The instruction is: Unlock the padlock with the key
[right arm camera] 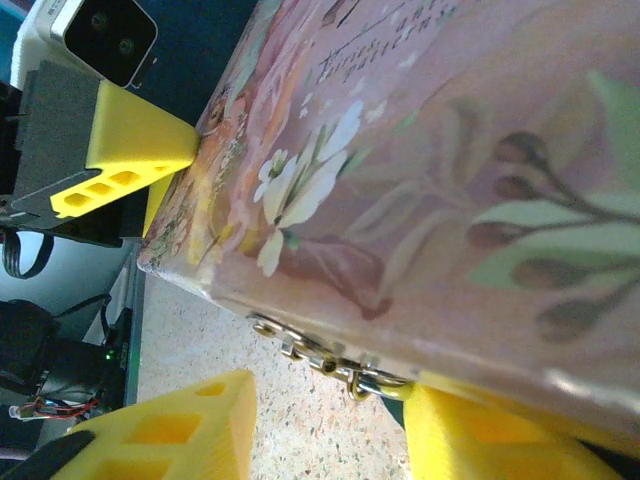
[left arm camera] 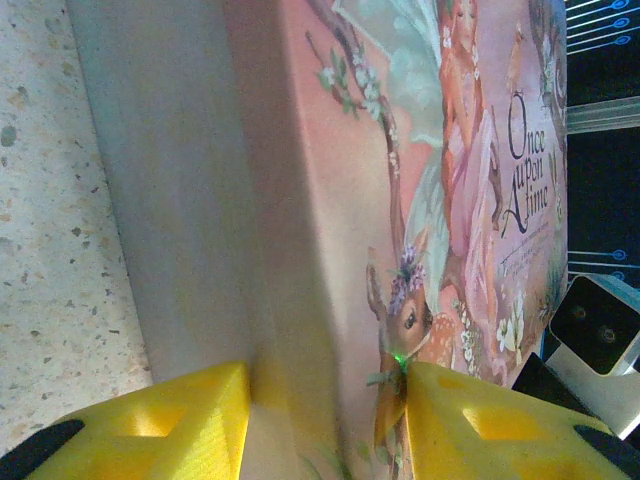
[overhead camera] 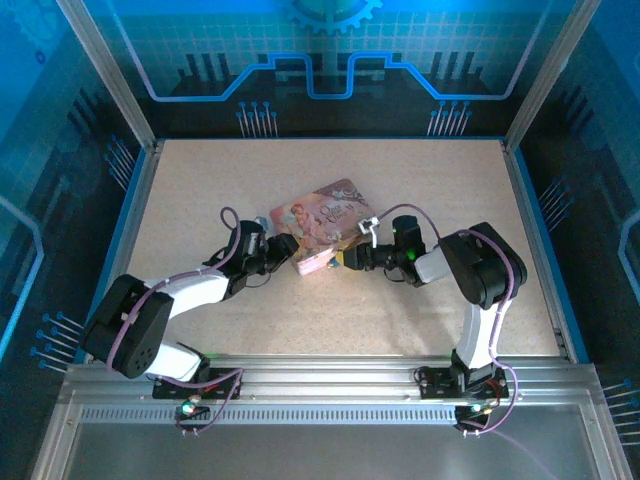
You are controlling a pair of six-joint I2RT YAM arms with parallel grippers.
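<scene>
Left gripper [left arm camera: 325, 385] clamped on pink tin [left arm camera: 400, 200] edge; right gripper [right arm camera: 328, 415] half-open, fingers either side of brassy clasp [right arm camera: 320, 358] on tin rim.

**Even light, soft close-ups**

From the top, overhead light falls evenly: the speckled table [overhead camera: 200, 200] is bright and sharp, shadows faint, the blue panels [overhead camera: 60, 150] at 9 and 3 o'clock dim. In the left wrist view the pink tin [left arm camera: 350, 200] blurs toward 6 o'clock. In the right wrist view it smears at 3 o'clock, with pale glare at 4 o'clock.
</scene>
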